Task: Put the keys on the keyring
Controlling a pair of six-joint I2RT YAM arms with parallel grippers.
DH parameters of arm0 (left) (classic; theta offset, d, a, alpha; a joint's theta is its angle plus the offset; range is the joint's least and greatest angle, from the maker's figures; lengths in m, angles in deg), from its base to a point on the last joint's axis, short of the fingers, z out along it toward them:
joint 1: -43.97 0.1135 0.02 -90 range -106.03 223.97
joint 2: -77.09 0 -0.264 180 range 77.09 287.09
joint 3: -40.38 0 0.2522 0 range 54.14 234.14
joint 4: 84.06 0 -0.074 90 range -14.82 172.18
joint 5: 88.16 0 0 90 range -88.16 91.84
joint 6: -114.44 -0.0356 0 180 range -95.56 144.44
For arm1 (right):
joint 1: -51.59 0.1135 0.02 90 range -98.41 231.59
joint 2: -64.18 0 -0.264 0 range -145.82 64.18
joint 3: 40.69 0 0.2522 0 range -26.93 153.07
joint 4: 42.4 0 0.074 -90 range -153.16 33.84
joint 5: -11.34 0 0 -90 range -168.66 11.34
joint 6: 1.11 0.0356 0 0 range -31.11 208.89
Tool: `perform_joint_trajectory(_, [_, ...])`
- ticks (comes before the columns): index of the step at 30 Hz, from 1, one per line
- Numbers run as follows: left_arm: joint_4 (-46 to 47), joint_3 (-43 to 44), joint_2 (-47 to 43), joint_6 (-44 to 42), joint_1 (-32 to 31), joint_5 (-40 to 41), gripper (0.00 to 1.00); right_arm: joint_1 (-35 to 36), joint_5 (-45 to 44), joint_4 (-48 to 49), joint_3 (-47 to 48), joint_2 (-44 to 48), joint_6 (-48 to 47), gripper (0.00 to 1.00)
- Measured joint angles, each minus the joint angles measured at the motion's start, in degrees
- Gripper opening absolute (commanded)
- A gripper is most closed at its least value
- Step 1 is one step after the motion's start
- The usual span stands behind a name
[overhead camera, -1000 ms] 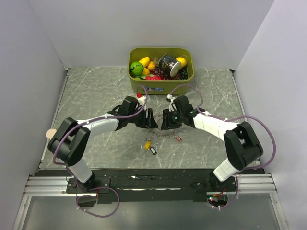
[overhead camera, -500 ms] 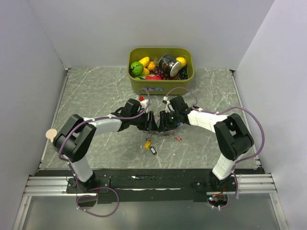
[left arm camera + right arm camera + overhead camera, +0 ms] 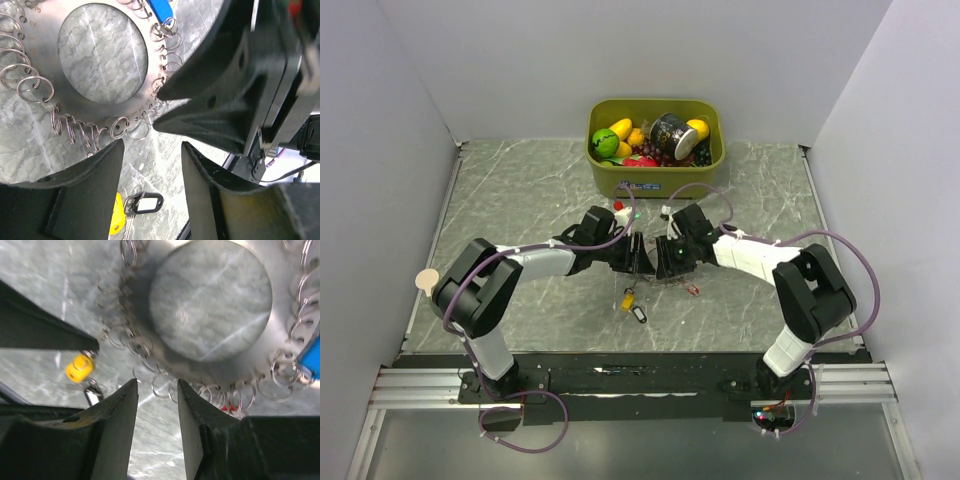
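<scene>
The keyring (image 3: pixel 102 114) is a flat grey metal ring with small split rings along its rim, lying on the table; it also shows in the right wrist view (image 3: pixel 283 305). A blue key (image 3: pixel 160 9) hangs on its rim. A yellow key (image 3: pixel 628 299) and a black key (image 3: pixel 640 314) lie loose in front of it, and a red key (image 3: pixel 692 290) lies to the right. My left gripper (image 3: pixel 638 259) and right gripper (image 3: pixel 666 263) are both open and empty, tips nearly meeting over the ring's near rim, which they mostly hide in the top view.
An olive bin (image 3: pixel 656 172) with toy fruit and a dark can stands behind the keyring. White walls close in the table on the left, back and right.
Both grippers have drawn closer together over the keyring, the left moving right and the right moving slightly nearer. The keys have not moved.
</scene>
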Motion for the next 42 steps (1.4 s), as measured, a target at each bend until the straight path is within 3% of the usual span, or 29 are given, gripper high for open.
perform_joint_trajectory(22, [1.6, -3.1, -1.2, 1.6, 0.0, 0.2, 0.56, 13.0, -20.4, -1.9, -2.6, 3.6, -5.9, 0.44])
perform_joint_trajectory(42, [5.0, -7.8, -6.7, 4.3, 0.8, 0.2, 0.56, 15.0, -25.5, 1.3, -3.5, 1.8, -6.2, 0.37])
